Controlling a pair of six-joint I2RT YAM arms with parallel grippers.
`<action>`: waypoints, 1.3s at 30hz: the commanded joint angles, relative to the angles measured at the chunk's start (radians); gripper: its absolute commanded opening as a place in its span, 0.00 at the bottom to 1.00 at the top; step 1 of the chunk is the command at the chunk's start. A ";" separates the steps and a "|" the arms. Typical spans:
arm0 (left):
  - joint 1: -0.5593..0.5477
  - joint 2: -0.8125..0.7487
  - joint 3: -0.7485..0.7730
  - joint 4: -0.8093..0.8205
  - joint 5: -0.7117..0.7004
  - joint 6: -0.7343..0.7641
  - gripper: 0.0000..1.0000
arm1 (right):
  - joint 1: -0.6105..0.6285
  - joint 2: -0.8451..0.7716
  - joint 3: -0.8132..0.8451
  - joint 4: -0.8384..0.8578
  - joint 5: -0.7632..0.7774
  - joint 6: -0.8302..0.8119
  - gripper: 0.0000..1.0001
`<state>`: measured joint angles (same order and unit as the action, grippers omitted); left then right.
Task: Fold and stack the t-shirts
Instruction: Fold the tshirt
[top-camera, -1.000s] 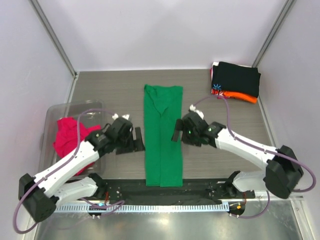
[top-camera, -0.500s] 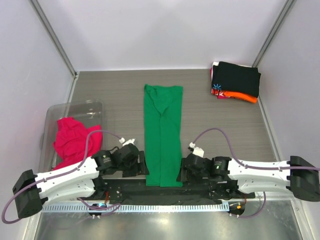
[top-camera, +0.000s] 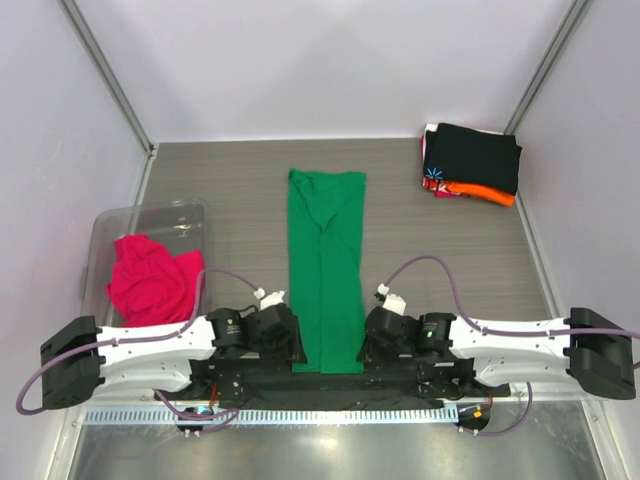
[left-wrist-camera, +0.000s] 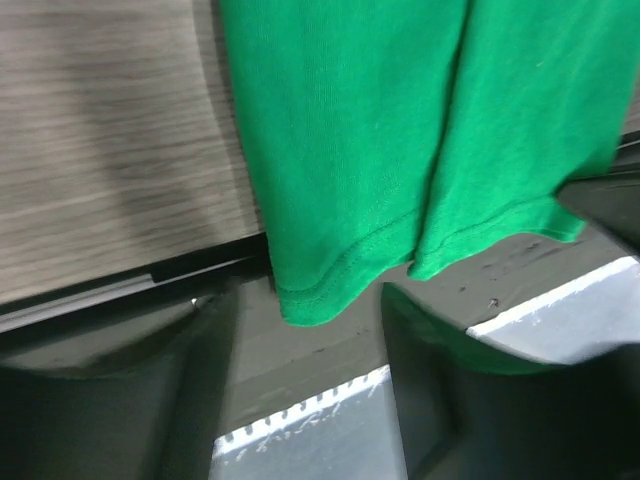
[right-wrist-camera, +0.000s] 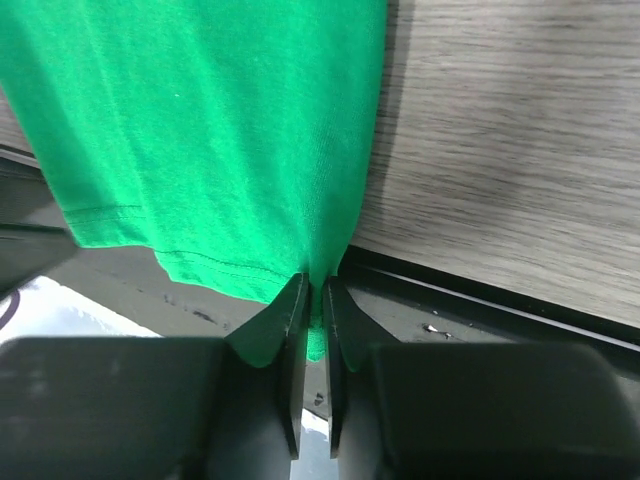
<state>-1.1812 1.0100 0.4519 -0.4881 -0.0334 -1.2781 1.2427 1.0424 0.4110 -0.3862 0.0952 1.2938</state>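
Observation:
The green t-shirt (top-camera: 325, 270) lies as a long narrow strip down the middle of the table. My left gripper (top-camera: 292, 346) is at its near left corner. In the left wrist view that gripper (left-wrist-camera: 310, 305) is open, and the hem corner (left-wrist-camera: 315, 295) reaches in between its fingertips (left-wrist-camera: 225, 310). My right gripper (top-camera: 361, 349) is at the near right corner. In the right wrist view it (right-wrist-camera: 312, 292) is shut on the green t-shirt's (right-wrist-camera: 220, 130) hem edge. A pink t-shirt (top-camera: 150, 280) lies crumpled in the bin. The folded black t-shirt (top-camera: 472, 157) tops a stack.
A clear plastic bin (top-camera: 110, 225) stands at the left. Under the black shirt at the back right lie an orange one (top-camera: 495, 196) and a red-patterned one (top-camera: 433, 182). A black strip (top-camera: 320, 385) and a metal rail (top-camera: 330, 412) run along the table's near edge.
Both arms have swung from the shirt's middle down to its near hem. The right jaws have closed on the hem, and the left jaws have narrowed.

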 joint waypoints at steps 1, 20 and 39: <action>-0.037 0.035 -0.001 0.063 -0.031 -0.036 0.53 | 0.006 -0.028 -0.003 0.030 0.035 0.027 0.14; -0.163 -0.191 0.024 -0.285 -0.273 -0.290 0.00 | 0.009 -0.093 -0.015 -0.002 0.024 0.038 0.01; 0.113 0.010 0.574 -0.411 -0.484 0.183 0.00 | -0.320 0.047 0.465 -0.146 0.109 -0.336 0.01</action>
<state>-1.1454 0.9878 0.9680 -0.9314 -0.4965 -1.2621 0.9974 1.0504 0.7963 -0.5037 0.1978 1.1023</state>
